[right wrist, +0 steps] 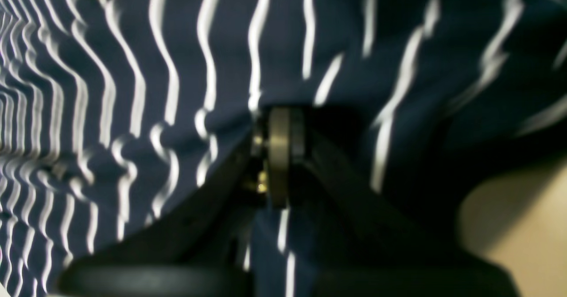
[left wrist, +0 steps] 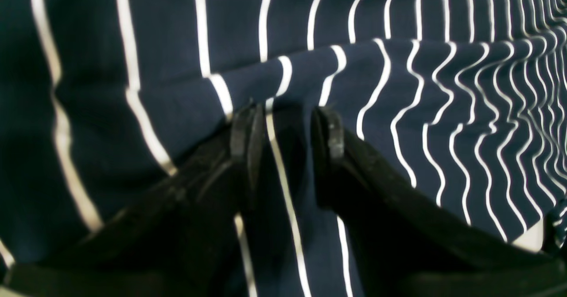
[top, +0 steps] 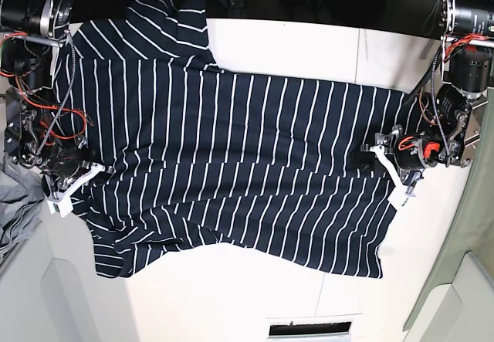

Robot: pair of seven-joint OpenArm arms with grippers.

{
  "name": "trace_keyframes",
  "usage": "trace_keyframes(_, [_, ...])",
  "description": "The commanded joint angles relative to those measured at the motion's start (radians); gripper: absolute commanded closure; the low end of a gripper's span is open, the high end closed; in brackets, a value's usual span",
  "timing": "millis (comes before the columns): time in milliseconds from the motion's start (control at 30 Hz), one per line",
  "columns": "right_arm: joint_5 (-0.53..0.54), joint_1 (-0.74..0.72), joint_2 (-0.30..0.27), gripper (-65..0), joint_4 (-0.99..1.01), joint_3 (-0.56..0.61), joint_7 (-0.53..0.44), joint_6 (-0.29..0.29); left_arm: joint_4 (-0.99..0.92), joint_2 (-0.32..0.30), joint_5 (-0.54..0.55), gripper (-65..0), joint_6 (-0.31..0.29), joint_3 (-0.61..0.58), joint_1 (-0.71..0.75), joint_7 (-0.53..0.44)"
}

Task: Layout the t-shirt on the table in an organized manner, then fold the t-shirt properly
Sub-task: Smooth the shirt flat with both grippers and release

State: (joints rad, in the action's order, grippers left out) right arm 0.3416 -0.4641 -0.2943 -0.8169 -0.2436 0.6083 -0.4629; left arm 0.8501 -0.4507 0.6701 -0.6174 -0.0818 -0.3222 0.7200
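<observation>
In the left wrist view the left gripper [left wrist: 283, 124] stood with its jaws apart over a raised fold of the t-shirt [left wrist: 398, 111]. The right gripper [right wrist: 279, 155] was pinched closed on the cloth. The shirt lay spread across the white table [top: 231, 296], with a grey garment [top: 14, 211] beyond one edge

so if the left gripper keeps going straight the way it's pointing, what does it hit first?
The raised fold of the t-shirt right ahead of the left gripper. Its jaws stand apart over striped fabric; whether the tips already touch the fold is unclear.
</observation>
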Motion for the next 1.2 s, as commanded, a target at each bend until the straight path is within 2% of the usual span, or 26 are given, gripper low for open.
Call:
trace_keyframes(0, [0.014,-0.044,-0.014,0.0,-0.017,-0.003,-0.006,-0.005,0.007,-0.015,-0.015,-20.6,-0.003,0.002,-0.024,0.036])
trace_keyframes(67, [0.024,-0.059,-0.019,0.0,-0.032,-0.003,0.018,-0.006,0.023,-0.022,0.041,-20.6,-0.067,0.002,-0.035,0.083])
trace_keyframes(100, [0.043,-0.059,-0.025,0.0,-0.047,-0.003,0.035,-0.006,0.040,-0.032,0.091,-20.6,-0.081,0.002,-0.034,0.100])
trace_keyframes(233, [0.142,-0.008,-0.064,0.0,-0.163,-0.005,0.148,-0.010,0.143,-0.105,0.267,-20.6,-0.081,0.002,0.007,0.165])
trace_keyframes(333, [0.209,0.082,-0.098,0.0,-0.287,-0.005,0.238,-0.024,0.220,-0.179,0.312,-20.6,-0.081,0.002,0.068,0.179])
trace_keyframes(400, [0.248,0.150,-0.117,0.0,-0.345,-0.005,0.253,-0.024,0.250,-0.219,0.330,-20.6,-0.081,0.002,0.108,0.178])
trace_keyframes(500, [0.266,0.245,-0.118,0.0,-0.391,-0.005,0.254,-0.024,0.259,-0.248,0.343,-20.6,-0.081,0.002,0.156,0.177])
trace_keyframes(700, [0.277,0.407,-0.109,0.0,-0.439,-0.005,0.233,-0.043,0.259,-0.249,0.335,-20.6,-0.081,0.003,0.251,0.167])
trace_keyframes(833, [0.186,0.443,-0.107,0.0,-0.414,-0.005,0.138,-0.027,0.259,-0.234,0.335,-20.6,-0.081,0.003,0.288,0.152])
trace_keyframes(967, [0.077,0.406,-0.108,0.0,-0.330,-0.005,0.084,-0.012,0.259,-0.193,0.336,-20.6,-0.081,0.003,0.292,0.165])
trace_keyframes(1167, [0.059,0.257,-0.110,0.0,-0.152,-0.005,0.046,-0.012,0.259,-0.156,0.340,-20.6,-0.081,0.003,0.292,0.188])
